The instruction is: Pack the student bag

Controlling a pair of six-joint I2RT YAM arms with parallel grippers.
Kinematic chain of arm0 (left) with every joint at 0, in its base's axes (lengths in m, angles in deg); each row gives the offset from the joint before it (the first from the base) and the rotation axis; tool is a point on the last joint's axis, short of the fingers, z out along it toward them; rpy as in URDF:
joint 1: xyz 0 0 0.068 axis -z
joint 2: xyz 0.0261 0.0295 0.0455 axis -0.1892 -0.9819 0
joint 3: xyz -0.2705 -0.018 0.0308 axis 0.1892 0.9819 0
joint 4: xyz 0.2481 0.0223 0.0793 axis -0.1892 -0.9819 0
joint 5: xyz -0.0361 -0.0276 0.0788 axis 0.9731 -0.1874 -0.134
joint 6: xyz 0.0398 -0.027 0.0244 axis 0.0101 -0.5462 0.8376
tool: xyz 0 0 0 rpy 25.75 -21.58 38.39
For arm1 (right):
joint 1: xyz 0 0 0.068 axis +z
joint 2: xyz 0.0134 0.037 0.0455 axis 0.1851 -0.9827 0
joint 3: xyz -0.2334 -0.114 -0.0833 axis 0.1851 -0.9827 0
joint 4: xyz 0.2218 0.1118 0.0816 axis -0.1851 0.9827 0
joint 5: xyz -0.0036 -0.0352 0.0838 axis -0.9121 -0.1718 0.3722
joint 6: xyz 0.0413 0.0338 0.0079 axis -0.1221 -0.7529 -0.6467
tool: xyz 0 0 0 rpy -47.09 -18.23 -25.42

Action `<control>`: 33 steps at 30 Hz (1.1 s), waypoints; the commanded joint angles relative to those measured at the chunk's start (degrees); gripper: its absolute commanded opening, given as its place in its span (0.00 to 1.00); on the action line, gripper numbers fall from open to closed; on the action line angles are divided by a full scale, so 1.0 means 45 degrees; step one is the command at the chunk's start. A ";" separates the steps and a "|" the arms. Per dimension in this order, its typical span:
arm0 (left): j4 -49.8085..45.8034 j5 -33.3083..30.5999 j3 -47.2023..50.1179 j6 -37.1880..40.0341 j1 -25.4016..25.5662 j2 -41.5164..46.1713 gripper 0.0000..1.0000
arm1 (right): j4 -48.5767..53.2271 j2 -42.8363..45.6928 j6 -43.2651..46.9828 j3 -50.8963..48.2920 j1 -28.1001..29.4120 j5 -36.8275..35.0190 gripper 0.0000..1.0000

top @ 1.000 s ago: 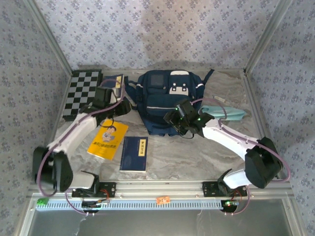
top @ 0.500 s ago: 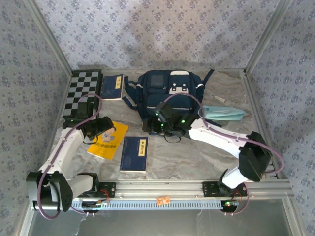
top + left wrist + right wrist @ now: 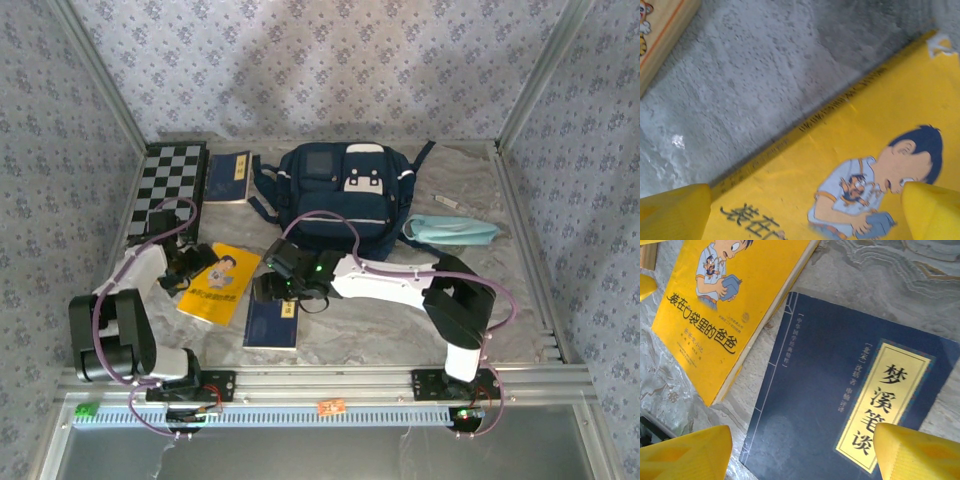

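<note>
The overhead camera takes in the student bag (image 3: 340, 195), which neither wrist camera catches. It lies beyond the right gripper (image 3: 268, 290), farther from the arm bases and a little to that gripper's right, not touching it. From the left gripper (image 3: 197, 268) the bag is well apart, off to the right and farther out.

The wrist cameras supply the close detail. Under the left wrist, two yellow fingertips (image 3: 675, 210) stand wide apart with nothing between them, poised over the yellow book (image 3: 865, 125) and its cartoon of a boy, with a wooden edge (image 3: 660, 25) at the corner of the frame. Under the right wrist, the fingertips (image 3: 920, 455) are likewise spread and hold nothing. They hang above the dark blue book (image 3: 840, 390), which has a gold title label, and the yellow book lies just beside it.

From above, the left arm is folded close to its base, its gripper at the yellow book's left edge. The right arm stretches low and leftward across the table (image 3: 400, 330), its gripper over the far end of the dark blue book. A chessboard (image 3: 165, 190) lies beyond the left gripper, and a light-blue pouch (image 3: 450, 230) lies to the bag's right.
</note>
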 commanded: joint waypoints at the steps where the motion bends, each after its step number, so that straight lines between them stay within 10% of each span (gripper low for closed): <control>1: 0.0341 -0.0025 -0.0339 0.0129 -0.0118 -0.0392 0.98 | 0.0307 -0.0042 0.0413 0.0501 0.0150 -0.0325 0.76; 25: -0.2215 0.0714 0.2286 -0.2506 0.1201 0.4596 0.83 | 0.1498 -0.0713 0.0317 0.1278 -0.0473 0.1346 0.66; 33: -0.1771 0.0016 0.1772 -0.1917 0.0212 0.3583 0.87 | 0.2037 -0.2716 -0.0566 0.3698 -0.0033 0.1314 0.60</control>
